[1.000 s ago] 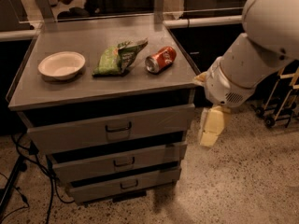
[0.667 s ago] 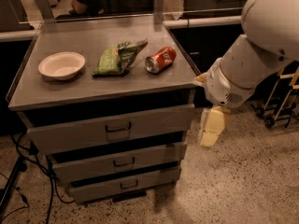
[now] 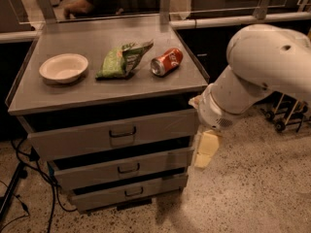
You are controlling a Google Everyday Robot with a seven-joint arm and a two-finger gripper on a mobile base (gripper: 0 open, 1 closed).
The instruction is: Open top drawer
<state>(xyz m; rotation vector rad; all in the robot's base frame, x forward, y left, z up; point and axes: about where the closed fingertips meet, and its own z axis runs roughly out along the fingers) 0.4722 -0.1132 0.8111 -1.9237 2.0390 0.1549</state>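
Floor is speckled beige terrazzo (image 3: pixel 248 198), warm dim light. Grey metal three-drawer cabinet (image 3: pixel 63 95) stands mid-frame, flat top. Black cables (image 3: pixel 22 171) trail on the floor at its left foot. Behind it is a clear plastic screen on grey posts (image 3: pixel 164 1), with a pale horizontal rail (image 3: pixel 233 20) running right over dark cupboards. Black caster wheels (image 3: pixel 278 124) at far right. Gripper (image 3: pixel 205 152) hangs off the cabinet's right front corner.

Above the top drawer (image 3: pixel 114 136), a bowl (image 3: pixel 63 67), bag (image 3: pixel 121 60) and can (image 3: pixel 166 62) sat left to right on the countertop (image 3: pixel 97 93); the gripper (image 3: pixel 204 154) hung just right of it.
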